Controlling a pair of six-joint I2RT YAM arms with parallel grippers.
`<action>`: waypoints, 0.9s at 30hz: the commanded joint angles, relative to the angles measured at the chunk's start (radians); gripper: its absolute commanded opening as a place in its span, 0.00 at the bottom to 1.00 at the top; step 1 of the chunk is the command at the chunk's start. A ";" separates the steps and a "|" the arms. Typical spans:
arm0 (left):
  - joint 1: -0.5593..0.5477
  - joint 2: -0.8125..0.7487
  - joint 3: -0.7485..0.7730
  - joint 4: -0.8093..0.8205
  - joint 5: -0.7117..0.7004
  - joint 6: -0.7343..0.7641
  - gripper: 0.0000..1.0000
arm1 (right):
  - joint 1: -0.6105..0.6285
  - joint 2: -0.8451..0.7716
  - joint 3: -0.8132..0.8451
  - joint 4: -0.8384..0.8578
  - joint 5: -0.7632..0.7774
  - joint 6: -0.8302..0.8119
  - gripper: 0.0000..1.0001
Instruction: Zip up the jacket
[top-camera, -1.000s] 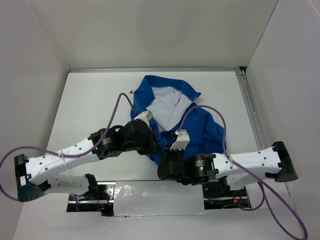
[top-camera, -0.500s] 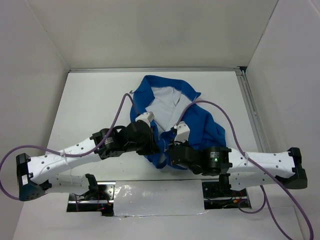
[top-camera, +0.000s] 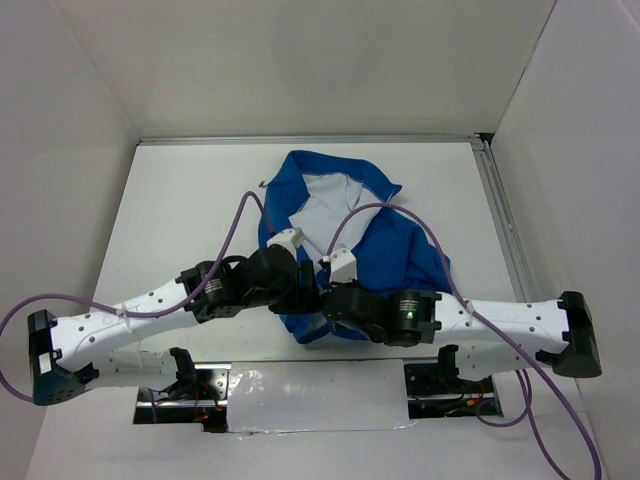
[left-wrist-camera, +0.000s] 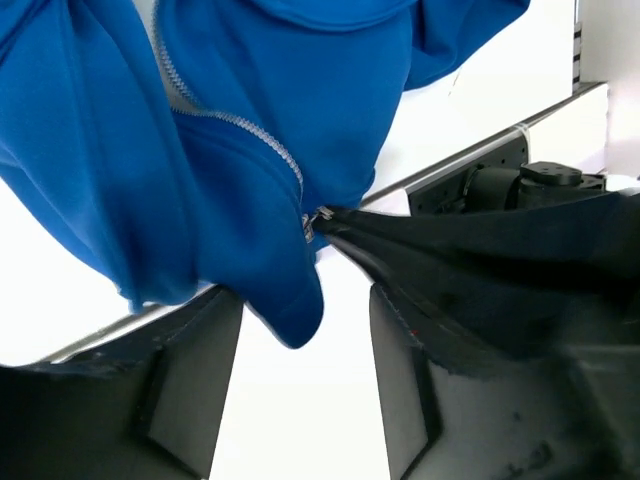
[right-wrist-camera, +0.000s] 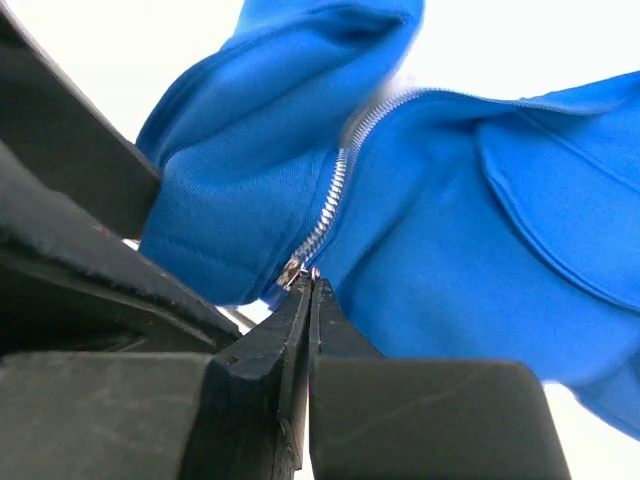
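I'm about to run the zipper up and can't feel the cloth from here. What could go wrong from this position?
1. The right pincer seems to pinch the small zipper pull with its tips only, so it may slip off under tension.
2. The left pincer is open around the hem, so the jacket is unanchored and may bunch.
3. The purple cable drapes over the jacket and could drag it.

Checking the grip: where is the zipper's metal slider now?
In the right wrist view the small silver metal slider sits left of centre at the hem of the bright blue fabric jacket, pinched at the tips of the shut right gripper.
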 joint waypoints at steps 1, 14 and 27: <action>-0.006 -0.063 -0.035 0.031 -0.002 -0.042 0.67 | -0.031 -0.110 -0.032 0.164 -0.116 -0.030 0.00; -0.005 -0.139 -0.169 0.123 0.058 -0.164 0.71 | -0.144 -0.198 -0.129 0.329 -0.456 -0.069 0.00; -0.006 -0.188 -0.201 0.209 -0.017 -0.142 0.26 | -0.176 -0.181 -0.126 0.315 -0.456 -0.052 0.00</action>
